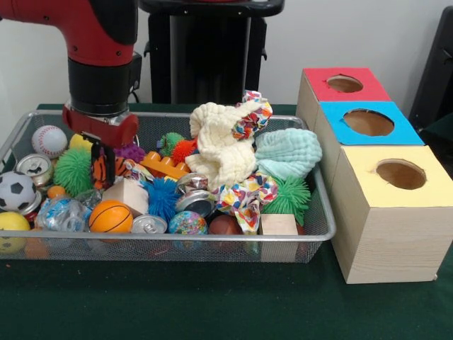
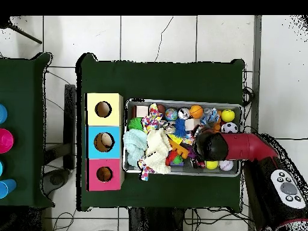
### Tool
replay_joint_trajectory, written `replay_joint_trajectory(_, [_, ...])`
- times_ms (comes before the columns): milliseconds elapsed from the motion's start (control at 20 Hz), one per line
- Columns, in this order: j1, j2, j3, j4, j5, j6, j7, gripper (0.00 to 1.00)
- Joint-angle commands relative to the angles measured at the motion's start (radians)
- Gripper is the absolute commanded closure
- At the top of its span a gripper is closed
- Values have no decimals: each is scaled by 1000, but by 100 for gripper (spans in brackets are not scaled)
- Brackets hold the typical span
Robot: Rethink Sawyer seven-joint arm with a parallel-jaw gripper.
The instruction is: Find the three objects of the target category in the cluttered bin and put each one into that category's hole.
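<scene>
Three holes are showing nothing deposited; gripper (image 1: 103, 166) is hovering inside the bin (image 1: 322, 212).

my view: red arm (image 1: 85, 28) enters from above, black wrist pointing straight down; the hand (image 1: 103, 166) hangs low beneath it. i cannot tell how its jaws stand.

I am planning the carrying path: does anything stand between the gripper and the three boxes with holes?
Yes. A heap of cloths rises above the bin's rim between the gripper, at the opposite end, and the boxes. The holes on top are uncovered.
</scene>
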Motion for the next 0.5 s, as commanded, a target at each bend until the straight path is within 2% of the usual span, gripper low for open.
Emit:
replay_joint_trajectory(50, [45,-132,59,38,-9,56,-151,100])
replay_joint_trajectory(250, [68,-241,47,91,70,185,-142,100])
replay_joint_trajectory(500, [65,-262,49,123,113,211,-127,100])
